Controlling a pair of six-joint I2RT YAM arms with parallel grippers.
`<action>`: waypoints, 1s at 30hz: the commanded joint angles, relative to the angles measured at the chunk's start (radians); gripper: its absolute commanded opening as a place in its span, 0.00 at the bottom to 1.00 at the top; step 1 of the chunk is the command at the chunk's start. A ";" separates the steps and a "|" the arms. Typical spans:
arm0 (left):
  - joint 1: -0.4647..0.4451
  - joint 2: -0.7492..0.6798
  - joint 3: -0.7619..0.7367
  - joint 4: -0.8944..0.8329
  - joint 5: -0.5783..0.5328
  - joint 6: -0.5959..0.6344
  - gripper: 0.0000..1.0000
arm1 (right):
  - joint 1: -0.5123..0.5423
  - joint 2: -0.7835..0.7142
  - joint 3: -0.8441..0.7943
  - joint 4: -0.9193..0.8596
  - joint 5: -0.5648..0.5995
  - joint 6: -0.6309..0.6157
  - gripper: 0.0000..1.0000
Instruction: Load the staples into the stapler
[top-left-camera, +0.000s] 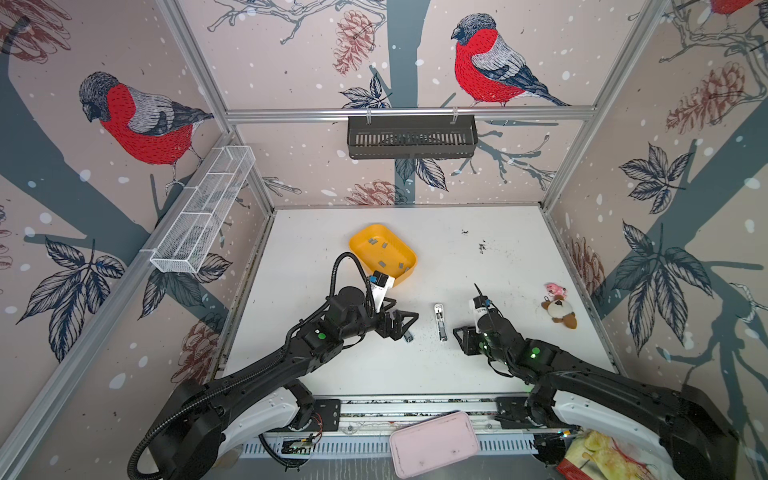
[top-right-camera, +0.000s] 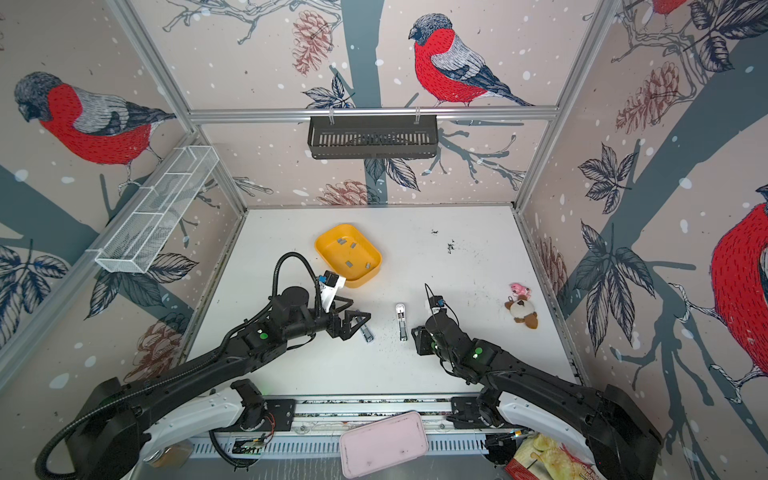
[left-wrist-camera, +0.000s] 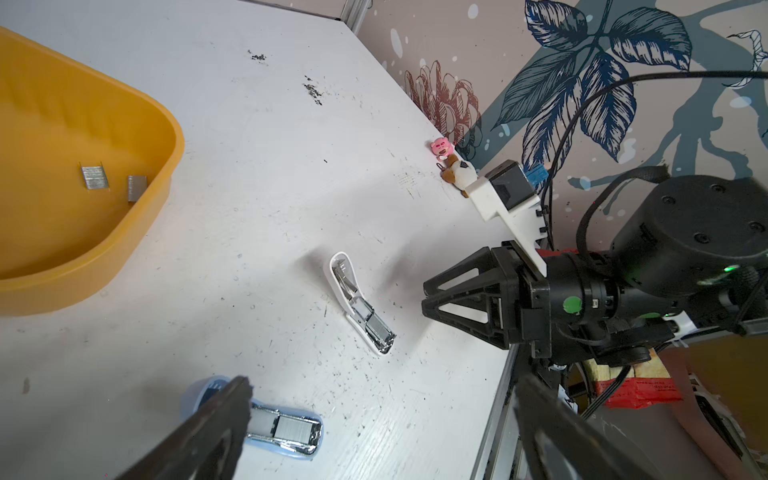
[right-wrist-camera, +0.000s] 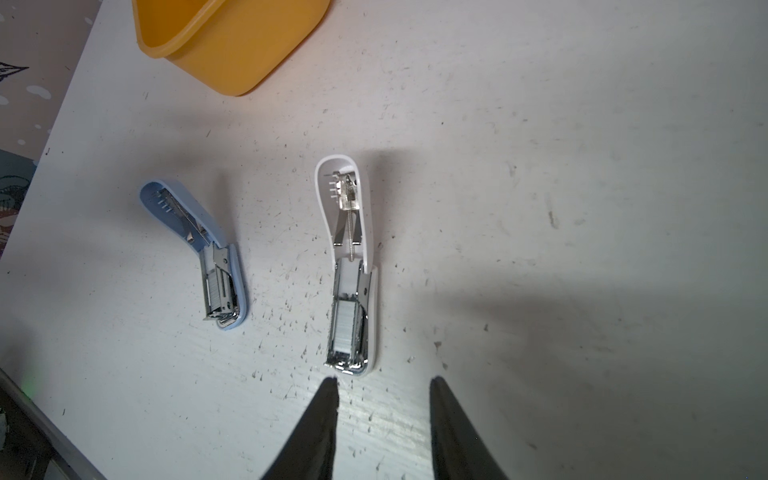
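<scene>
Currently the left pincer (left-wrist-camera: 382, 384) is spread fully wide with nothing gripped. It hangs high above the pale blue plastic mini stapler (left-wrist-camera: 286, 430). In the left wrist view one finger (left-wrist-camera: 224, 419) covers the stapler's lid end; they do not touch. The blue stapler lies hinged open on the scuffed white surface (top-left-camera: 498, 257), metal channel facing up, with a pale grey block sitting in the channel.

The right pincer (right-wrist-camera: 383, 382) is partly open, its gap clear and nothing held. Its tips sit just short of the metal nose of the white plastic mini stapler (right-wrist-camera: 353, 266), not touching. The white stapler is also hinged open and lies flat with its lid end toward the back wall. A pale grey block sits in its channel too. In both top views it lies between the two pincers, the blue one just to its left.

The flat grey metal staples (top-left-camera: 384, 245) are several short strips lying loose in the yellow rounded plastic tray (top-left-camera: 365, 254). The tray stands behind the left pincer, well apart from both staplers.
</scene>
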 joint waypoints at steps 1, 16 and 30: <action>0.000 0.004 -0.003 0.087 0.000 -0.001 0.99 | -0.001 0.014 0.020 0.024 -0.026 -0.012 0.38; 0.000 0.207 0.120 -0.003 0.135 0.044 0.97 | 0.021 0.078 0.032 0.078 0.029 0.014 0.38; 0.000 0.257 0.072 0.149 0.150 -0.023 0.95 | 0.120 0.207 0.075 0.065 0.095 0.028 0.43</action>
